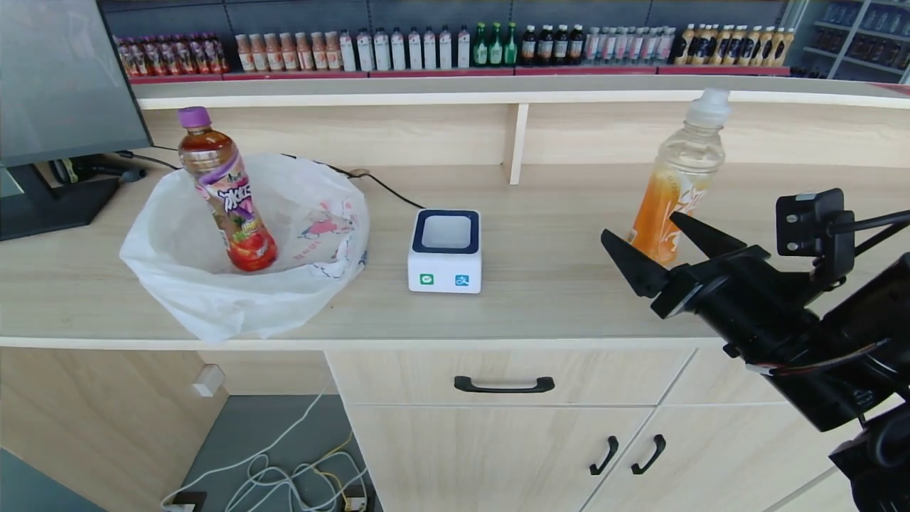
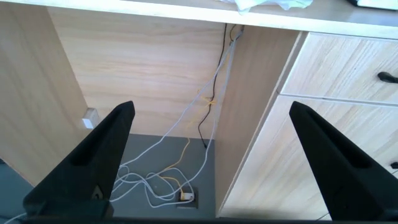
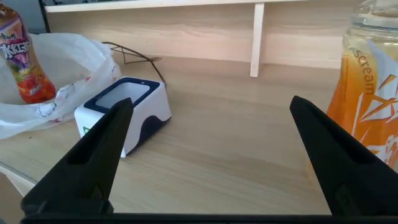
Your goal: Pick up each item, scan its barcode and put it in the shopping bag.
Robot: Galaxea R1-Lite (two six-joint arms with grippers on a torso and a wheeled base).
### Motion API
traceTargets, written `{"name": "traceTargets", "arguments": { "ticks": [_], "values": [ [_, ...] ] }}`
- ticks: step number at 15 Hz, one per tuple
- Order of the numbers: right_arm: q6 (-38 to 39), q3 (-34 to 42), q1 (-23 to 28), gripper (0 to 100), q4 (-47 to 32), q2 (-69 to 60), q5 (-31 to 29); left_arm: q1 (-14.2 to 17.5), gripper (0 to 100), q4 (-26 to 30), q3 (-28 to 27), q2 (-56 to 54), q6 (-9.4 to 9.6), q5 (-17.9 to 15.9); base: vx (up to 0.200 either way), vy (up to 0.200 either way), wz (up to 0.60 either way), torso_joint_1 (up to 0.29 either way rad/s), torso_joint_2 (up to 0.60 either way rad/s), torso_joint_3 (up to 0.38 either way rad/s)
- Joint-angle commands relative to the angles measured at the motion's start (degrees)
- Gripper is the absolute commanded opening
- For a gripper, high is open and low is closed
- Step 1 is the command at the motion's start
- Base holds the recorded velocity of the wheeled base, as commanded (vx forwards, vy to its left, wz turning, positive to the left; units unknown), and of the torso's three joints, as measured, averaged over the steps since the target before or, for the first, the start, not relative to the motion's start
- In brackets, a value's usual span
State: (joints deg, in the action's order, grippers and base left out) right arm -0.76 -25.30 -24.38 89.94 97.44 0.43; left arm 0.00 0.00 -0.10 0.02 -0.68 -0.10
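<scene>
"2 bottles in the head view: the red tea bottle (image 1: pixel 227 192) leans inside the shopping bag (image 1: pixel 178 284), and the orange bottle (image 1: pixel 675 192) stands upright on the counter (image 1: pixel 554 299), well apart from the bag, with the scanner (image 1: pixel 446 250) between them."

"And the right gripper (image 1: pixel 640 226)?"

"Spread wide and holding nothing, just in front of the orange bottle's lower half. I judge the pick-up is the step in hand."

"How to do it well?"

"Centre the bottle between both fingers, grip the labelled body low enough that it won't tip, and note where the barcode faces. I cannot see it."

"Left wrist view?"

"The left gripper (image 2: pixel 211 109) hangs below the countertop, also fully spread and empty, facing the cabinet side (image 2: pixel 143 68) and floor cables (image 2: pixel 161 180). The head view gives none of that."

"Right wrist view?"

"It adds what the head view hides: the orange bottle sits outside 1 finger, not between the 2, so the claw looks to need a sideways shift before closing. The head view alone shows the bottle's white cap and full height."
</scene>
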Motion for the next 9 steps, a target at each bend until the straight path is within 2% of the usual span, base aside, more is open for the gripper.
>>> {"name": "traceTargets", "arguments": {
  "ticks": [1,4,9],
  "values": [
    [-0.04,0.69,0.12,100,0.06,0.03,0.01,0.0,100,0.0,0.01,-0.02,-0.02,0.01,0.0,-0.2,0.0,0.002,0.01,0.002],
    [-0.04,1.13,0.12,100,0.06,0.12,0.01,0.0,100,0.0,0.01,-0.02,0.07,0.01,0.0,-0.2,0.0,0.004,0.0,0.004],
    [-2.94,-0.63,1.62,100,0.06,2.76,-0.34,0.0,100,0.0,0.01,-0.02,0.07,0.01,0.0,0.0,0.0,0.0,0.0,0.0]
  ]
}}
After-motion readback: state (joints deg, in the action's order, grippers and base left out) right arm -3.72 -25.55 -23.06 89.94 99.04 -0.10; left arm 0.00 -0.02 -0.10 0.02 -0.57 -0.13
